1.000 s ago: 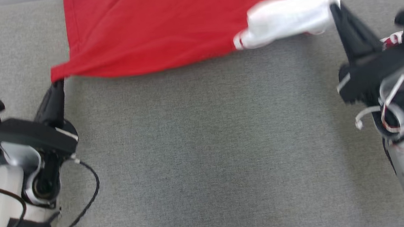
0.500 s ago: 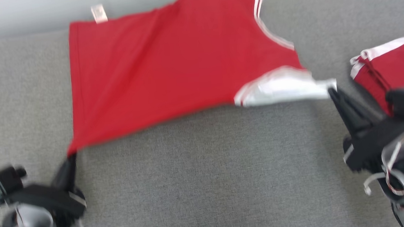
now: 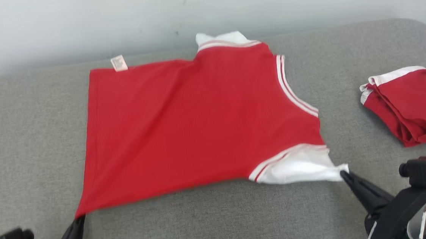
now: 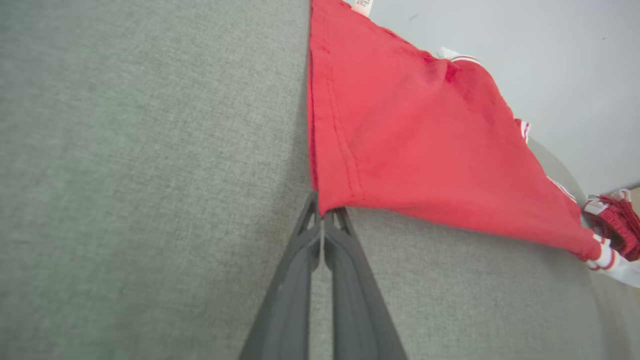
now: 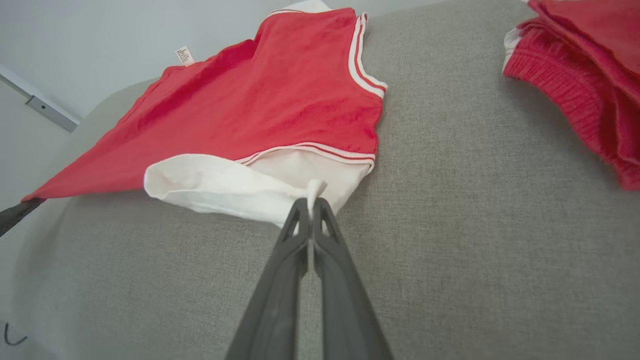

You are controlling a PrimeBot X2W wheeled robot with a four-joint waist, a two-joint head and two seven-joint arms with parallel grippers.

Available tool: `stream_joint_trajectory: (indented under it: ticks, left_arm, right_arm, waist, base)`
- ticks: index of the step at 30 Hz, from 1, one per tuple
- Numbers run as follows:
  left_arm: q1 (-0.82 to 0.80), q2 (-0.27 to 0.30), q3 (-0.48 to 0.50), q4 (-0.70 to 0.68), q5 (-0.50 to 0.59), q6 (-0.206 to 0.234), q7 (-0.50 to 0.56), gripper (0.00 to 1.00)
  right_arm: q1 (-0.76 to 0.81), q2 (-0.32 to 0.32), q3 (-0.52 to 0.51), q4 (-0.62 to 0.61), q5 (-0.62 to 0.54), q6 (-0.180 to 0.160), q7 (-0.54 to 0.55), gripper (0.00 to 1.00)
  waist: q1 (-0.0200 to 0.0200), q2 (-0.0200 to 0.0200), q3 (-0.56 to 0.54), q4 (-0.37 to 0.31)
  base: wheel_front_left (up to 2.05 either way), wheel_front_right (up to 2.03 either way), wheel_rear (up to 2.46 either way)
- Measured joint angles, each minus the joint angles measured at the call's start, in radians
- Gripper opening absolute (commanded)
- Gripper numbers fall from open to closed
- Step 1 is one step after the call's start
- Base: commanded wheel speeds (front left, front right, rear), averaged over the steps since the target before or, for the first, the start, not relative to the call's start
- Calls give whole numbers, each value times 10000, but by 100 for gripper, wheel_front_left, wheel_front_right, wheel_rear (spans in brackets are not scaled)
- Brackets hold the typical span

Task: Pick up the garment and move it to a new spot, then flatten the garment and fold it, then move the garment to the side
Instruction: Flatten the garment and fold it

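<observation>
A red garment (image 3: 198, 120) with white sleeves and striped trim lies spread on the grey cushion, collar toward the right. My left gripper (image 3: 80, 218) is shut on its near-left hem corner (image 4: 325, 210). My right gripper (image 3: 343, 172) is shut on the tip of the white sleeve (image 3: 300, 167), which the right wrist view shows pinched between the fingers (image 5: 312, 200). The near edge hangs slightly lifted between the two grips.
A second red garment (image 3: 411, 105), folded, with white trim, lies at the right edge of the grey cushion (image 3: 220, 217). A pale wall (image 3: 204, 10) runs behind the cushion's far edge. A white label (image 3: 119, 62) sticks out at the garment's far-left corner.
The head camera has tilted up, so the whole scene sits lower in view. Both grippers have drawn the garment's near edge toward me, and more of it now lies flat.
</observation>
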Motion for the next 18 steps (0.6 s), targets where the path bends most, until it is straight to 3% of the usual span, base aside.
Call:
stream_joint_trajectory:
  ticks: [14,18]
  left_arm:
    - [1115,280,211,-974,-42,284,-155,0]
    - [1533,431,322,-1292,-48,447,-153,0]
  right_arm:
    - [2234,-263,-194,-1597,1517,-4,1476,0]
    - [2416,-443,-339,-1858,1597,-171,1795,0]
  waist:
    - [2,0,-177,35]
    - [1,0,-158,-9]
  base:
    - [0,0,0]
    - [0,0,0]
